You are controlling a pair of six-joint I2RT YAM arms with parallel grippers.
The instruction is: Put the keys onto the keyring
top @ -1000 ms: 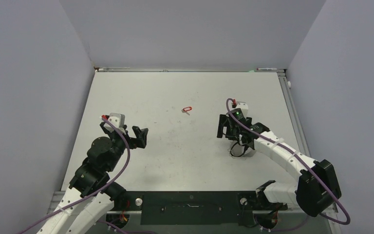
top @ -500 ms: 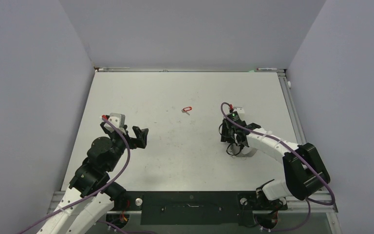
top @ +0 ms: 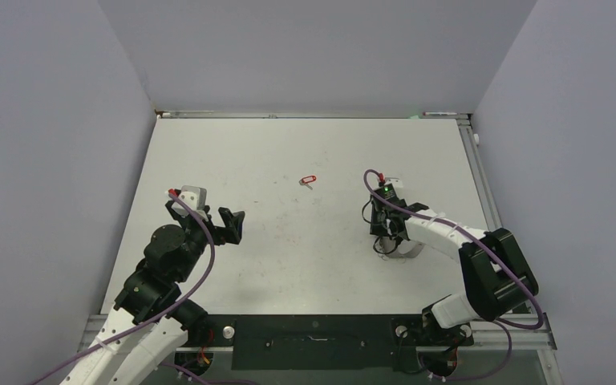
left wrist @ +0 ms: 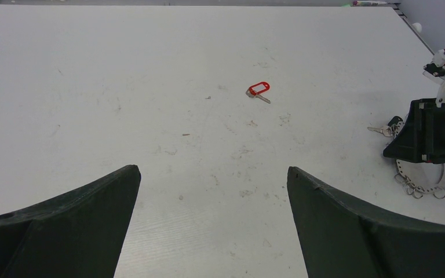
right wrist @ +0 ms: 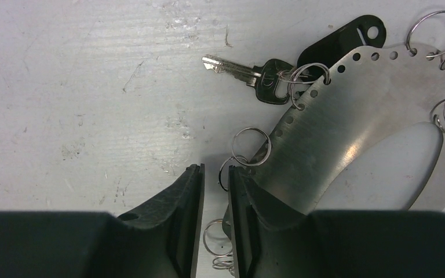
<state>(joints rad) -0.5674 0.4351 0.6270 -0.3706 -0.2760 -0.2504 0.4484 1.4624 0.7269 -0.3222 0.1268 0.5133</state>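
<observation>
While the two arms rise from the near edge of the table [top: 289, 273], the left gripper [top: 233, 224] hangs above the left half of the white surface. Its jaws stand wide apart with nothing between them. In the left wrist view the two black fingers [left wrist: 81, 220] frame only bare table.

On the other side, the right gripper [top: 382, 231] points down and is very close to the table, at the left edge of the keyring [top: 407, 250]. In the right wrist view its jaws are narrow, with only a thin slit between the two pads [right wrist: 188, 197]. The right pad lies over the rim of the keyring [right wrist: 347, 133], and one of the small wire rings [right wrist: 233, 143] on that rim comes up to the slit. Whether the jaws really pinch a ring or the rim, I cannot tell.

The keyring is a flat hoop of pale brushed metal and lies flat on the table. It has small holes along its outer rim, and wire rings pass through several of them.

A little beyond the fingertips a dark key [right wrist: 249, 74] lies flat. Its head touches a wire ring on the rim of the hoop and its blade points away from the hoop. An oblong black tag [right wrist: 339, 40] lies just beside it.

Farther away, near the middle of the table and well apart from both grippers, the red-tagged key [top: 308, 180] lies alone.
</observation>
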